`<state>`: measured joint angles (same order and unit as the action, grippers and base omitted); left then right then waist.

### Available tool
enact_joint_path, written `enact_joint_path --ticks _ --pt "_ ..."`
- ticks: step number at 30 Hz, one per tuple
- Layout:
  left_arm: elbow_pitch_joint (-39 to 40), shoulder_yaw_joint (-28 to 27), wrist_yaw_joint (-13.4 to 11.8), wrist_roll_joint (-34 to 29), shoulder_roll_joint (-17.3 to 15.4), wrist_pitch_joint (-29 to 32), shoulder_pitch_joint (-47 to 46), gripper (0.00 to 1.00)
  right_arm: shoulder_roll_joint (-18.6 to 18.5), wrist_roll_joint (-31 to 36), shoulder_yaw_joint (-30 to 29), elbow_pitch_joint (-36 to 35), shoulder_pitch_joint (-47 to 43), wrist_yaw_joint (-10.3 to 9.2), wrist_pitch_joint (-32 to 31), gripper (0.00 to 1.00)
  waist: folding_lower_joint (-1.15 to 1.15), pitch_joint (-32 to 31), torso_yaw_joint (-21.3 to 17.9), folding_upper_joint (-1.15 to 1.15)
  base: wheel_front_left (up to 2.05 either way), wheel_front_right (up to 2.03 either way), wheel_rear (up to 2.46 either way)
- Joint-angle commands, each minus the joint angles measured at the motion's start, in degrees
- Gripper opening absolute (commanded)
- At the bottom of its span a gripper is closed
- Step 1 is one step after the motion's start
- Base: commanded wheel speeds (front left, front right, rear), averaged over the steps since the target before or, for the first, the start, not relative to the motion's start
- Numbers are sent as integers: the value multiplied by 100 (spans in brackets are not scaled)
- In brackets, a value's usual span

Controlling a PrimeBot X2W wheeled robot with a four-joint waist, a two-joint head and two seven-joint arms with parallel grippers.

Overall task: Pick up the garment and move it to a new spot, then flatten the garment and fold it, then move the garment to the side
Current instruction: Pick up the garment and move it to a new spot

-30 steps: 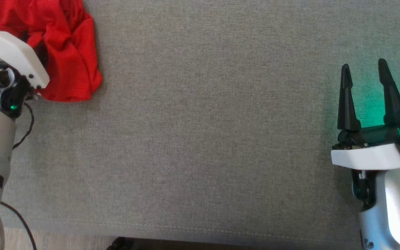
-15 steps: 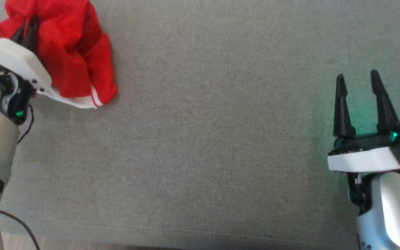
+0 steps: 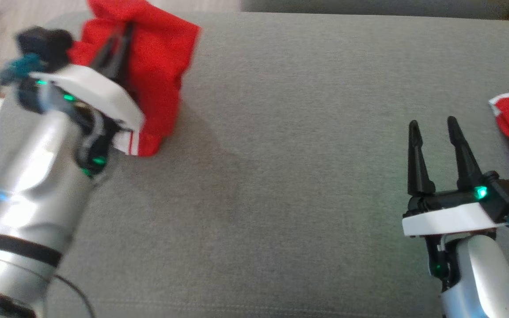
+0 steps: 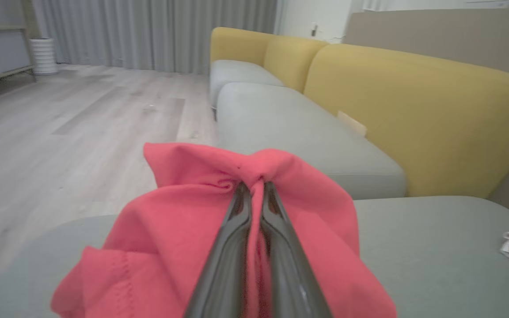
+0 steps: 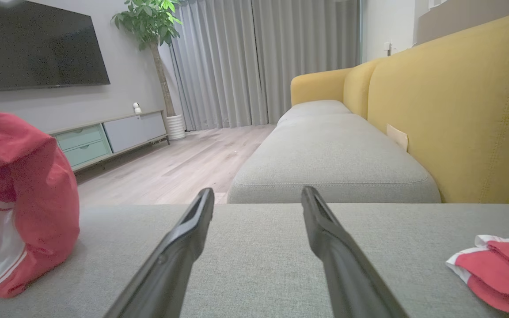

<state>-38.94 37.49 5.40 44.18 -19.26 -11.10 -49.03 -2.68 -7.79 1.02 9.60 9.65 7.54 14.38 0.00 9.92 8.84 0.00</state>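
Left wrist view: left hand (image 4: 256, 185) clenched on garment (image 4: 184, 221); pick-up step.
Right hand (image 3: 432, 123) empty; next, left hand to carry garment right onto bare sofa (image 3: 281, 176).

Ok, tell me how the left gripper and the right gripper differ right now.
The left gripper is pinched shut; the right gripper stands wide open. The left gripper holds a bunched red garment draped from its fingertips; the right gripper holds nothing. The left gripper is over the grey cushion's left end, the right gripper towards its right. Both have two long dark fingers.
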Motion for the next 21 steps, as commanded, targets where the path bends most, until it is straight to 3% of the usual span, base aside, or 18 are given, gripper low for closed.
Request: enact_joint_path --ticks 1,10,18,19,20,21 --pt "410 -123 -117 71 -8 35 -143 0 -20 -81 214 -172 64 -5 61 100 0 -113 -220 0 0 0 0" --pt "1181 203 -703 -13 682 92 240 0 -20 -307 532 -220 126 -5 62 100 0 -119 -1070 0 0 0 0" --pt "844 629 -1019 -338 1286 52 99 1 -20 -561 622 -182 160 -5 62 100 0 -13 -1768 0 0 0 0" --pt "716 697 -1041 -376 1355 38 73 68 -20 -599 666 -164 173 -5 62 100 0 -1 -1843 0 0 0 0" --pt "593 749 -1050 -391 1418 10 58 100 -20 -607 714 -156 187 -5 62 100 0 4 -1904 0 0 0 0" --pt "479 787 -1050 -389 1471 -28 50 100 -20 -620 741 -152 192 -5 62 100 0 5 -1945 0 0 0 0"
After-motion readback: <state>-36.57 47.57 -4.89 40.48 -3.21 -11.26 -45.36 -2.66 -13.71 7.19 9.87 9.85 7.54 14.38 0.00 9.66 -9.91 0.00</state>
